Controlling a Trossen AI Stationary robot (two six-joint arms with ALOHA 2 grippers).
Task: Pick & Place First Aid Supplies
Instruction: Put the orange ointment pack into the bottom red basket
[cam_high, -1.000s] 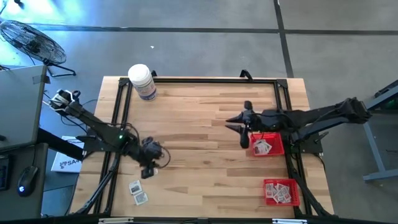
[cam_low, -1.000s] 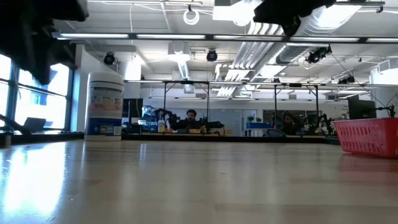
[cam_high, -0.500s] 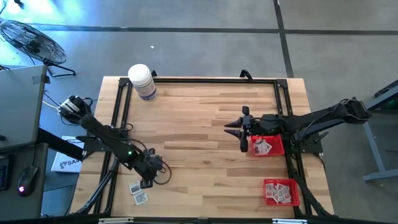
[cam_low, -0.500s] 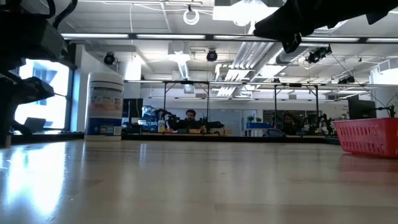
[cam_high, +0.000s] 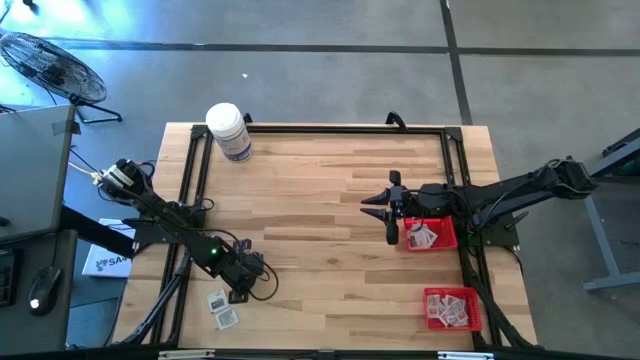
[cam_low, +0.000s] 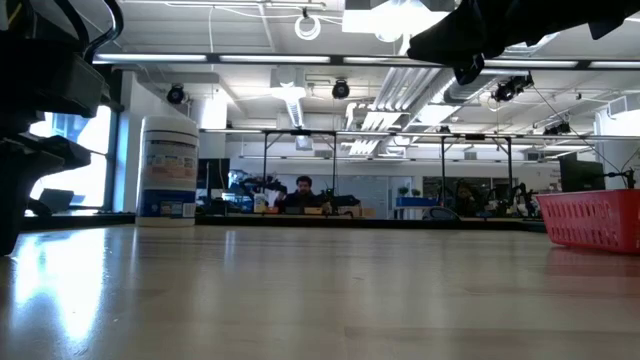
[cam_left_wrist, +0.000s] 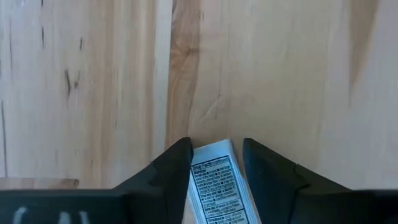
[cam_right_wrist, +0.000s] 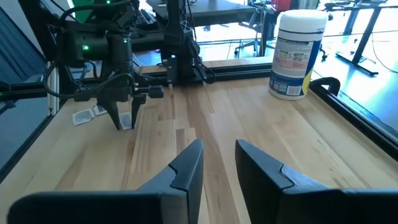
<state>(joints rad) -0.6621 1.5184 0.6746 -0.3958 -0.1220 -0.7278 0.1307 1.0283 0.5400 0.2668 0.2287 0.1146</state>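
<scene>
- Between the fingers of the left pincer lies a first aid packet flat on the tabletop; the jaws stand parted on either side of it, not visibly pressing, probably lined up to close.
- Just beside that pincer, toward the tabletop's near edge, two more packets lie loose; the high view and the right wrist view show them clearly.
- Beside the right pincer, which hangs parted and holds nothing, a red basket has packets inside; a second basket sits nearer the corner.
</scene>
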